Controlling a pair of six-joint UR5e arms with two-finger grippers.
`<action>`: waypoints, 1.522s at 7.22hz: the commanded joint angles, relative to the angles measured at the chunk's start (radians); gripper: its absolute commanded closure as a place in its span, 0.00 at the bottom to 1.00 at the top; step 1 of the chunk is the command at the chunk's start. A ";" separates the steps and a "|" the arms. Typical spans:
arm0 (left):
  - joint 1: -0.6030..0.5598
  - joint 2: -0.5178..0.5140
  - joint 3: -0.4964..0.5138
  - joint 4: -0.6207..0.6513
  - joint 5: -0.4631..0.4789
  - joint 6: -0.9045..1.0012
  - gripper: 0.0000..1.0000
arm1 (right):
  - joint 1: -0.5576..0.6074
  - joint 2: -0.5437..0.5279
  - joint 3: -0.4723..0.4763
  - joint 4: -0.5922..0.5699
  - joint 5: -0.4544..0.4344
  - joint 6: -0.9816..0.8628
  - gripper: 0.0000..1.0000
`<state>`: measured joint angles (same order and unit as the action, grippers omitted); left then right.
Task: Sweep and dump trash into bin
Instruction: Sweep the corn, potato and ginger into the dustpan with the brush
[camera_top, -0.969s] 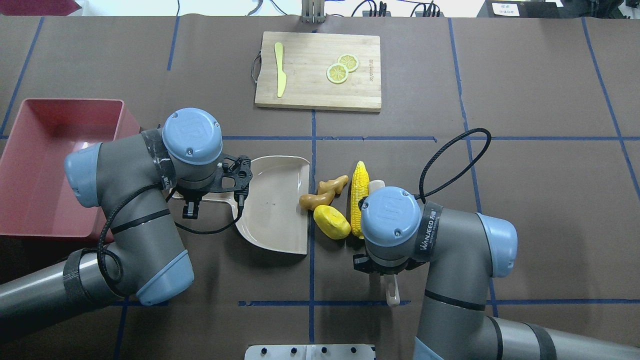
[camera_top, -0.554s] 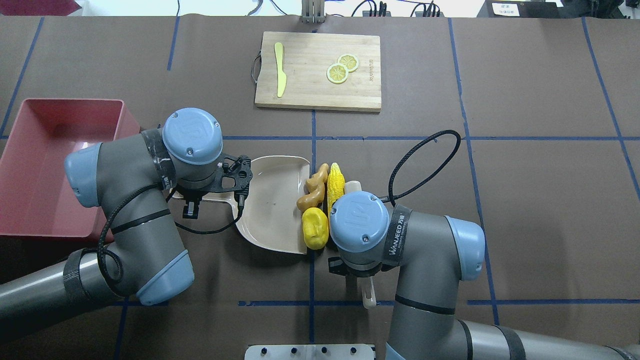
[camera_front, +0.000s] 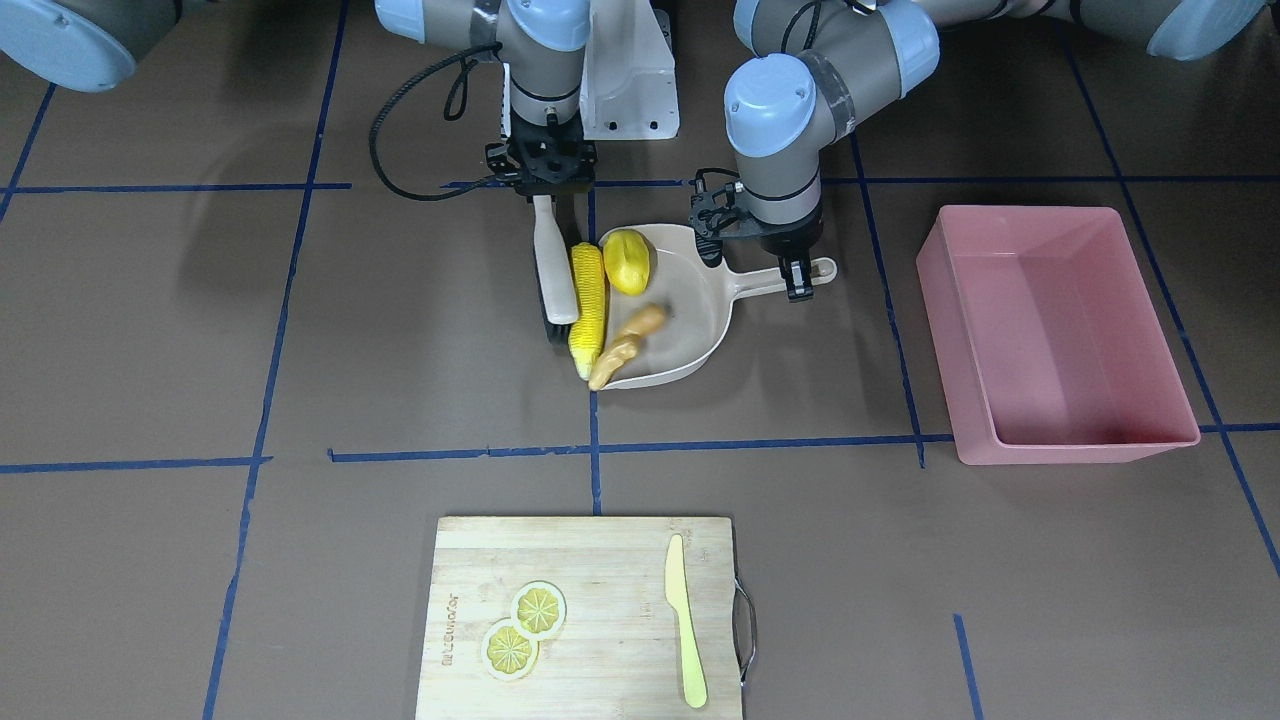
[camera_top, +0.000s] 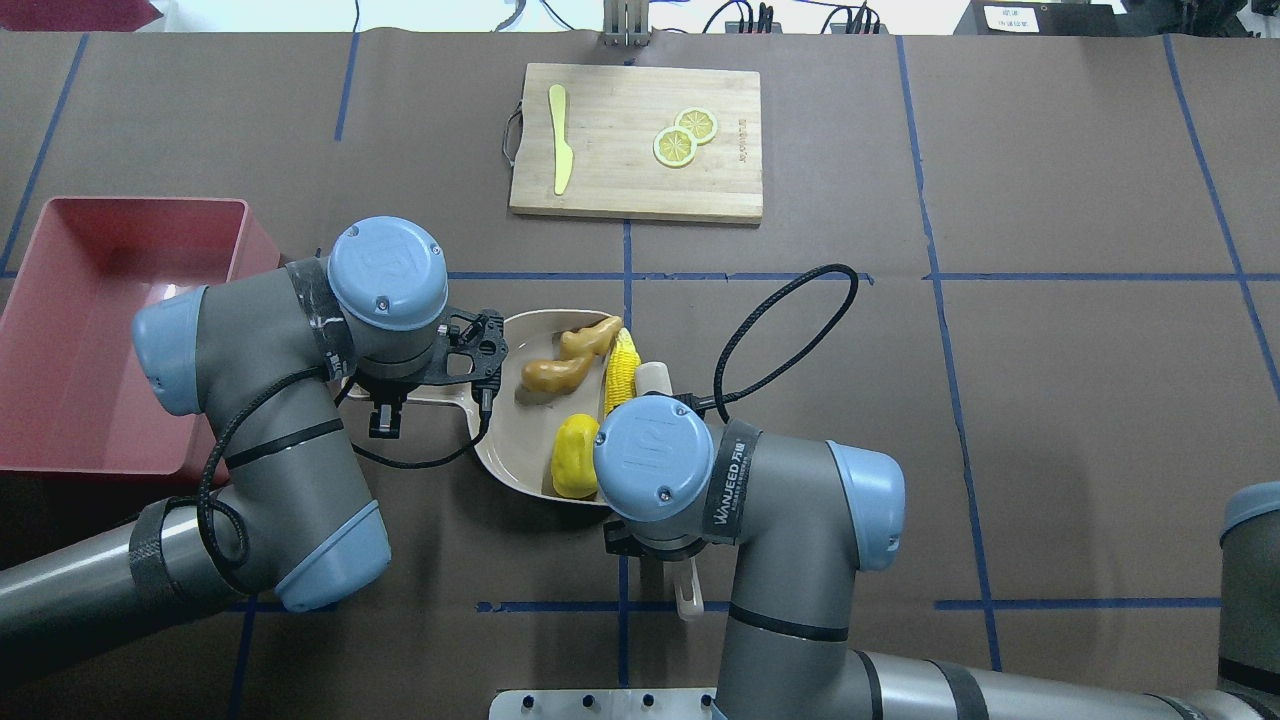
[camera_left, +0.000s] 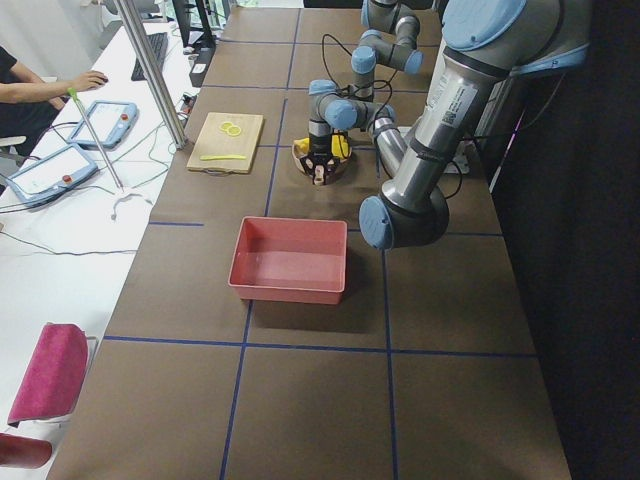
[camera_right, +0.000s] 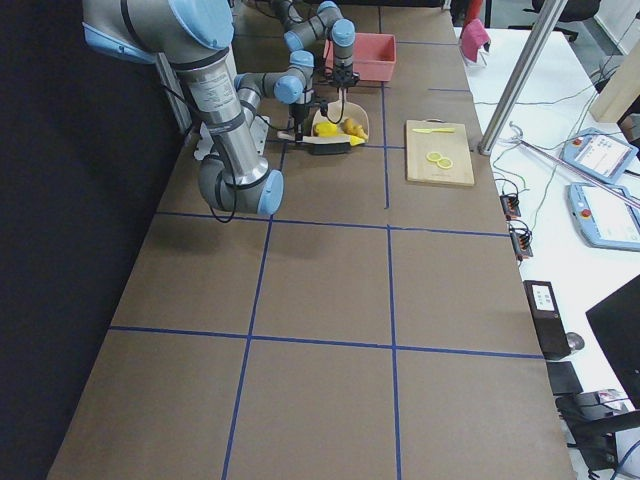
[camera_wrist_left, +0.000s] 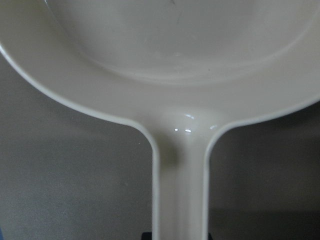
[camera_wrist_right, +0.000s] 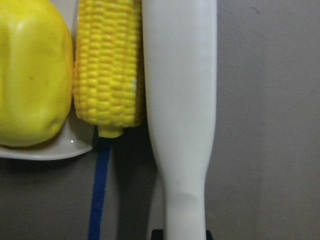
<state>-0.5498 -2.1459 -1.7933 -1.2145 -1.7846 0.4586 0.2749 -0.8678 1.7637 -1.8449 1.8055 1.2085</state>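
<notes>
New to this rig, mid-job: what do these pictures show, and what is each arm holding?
Two robot arms work at a table. One camera looks from behind them, one faces them, two watch the table's ends, one rides each wrist. The left gripper is shut on the beige dustpan's handle; the right gripper on a white brush. The smooth yellow lump and tan ginger root lie in the pan, the yellow corn cob at its edge. A pink tub stands on the left arm's side; a wooden board holds lemon slices and a pale knife.
</notes>
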 joint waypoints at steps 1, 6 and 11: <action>0.001 -0.003 -0.001 0.001 0.001 -0.008 0.99 | -0.006 0.023 -0.067 0.061 -0.003 -0.003 1.00; 0.001 -0.003 -0.001 0.001 0.001 -0.008 0.99 | -0.008 0.073 -0.084 0.070 0.000 -0.004 1.00; 0.001 -0.002 -0.003 -0.007 -0.007 -0.009 0.99 | -0.002 0.096 -0.093 0.090 0.009 -0.006 1.00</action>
<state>-0.5492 -2.1508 -1.7957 -1.2165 -1.7882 0.4496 0.2691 -0.7654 1.6563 -1.7583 1.8114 1.2022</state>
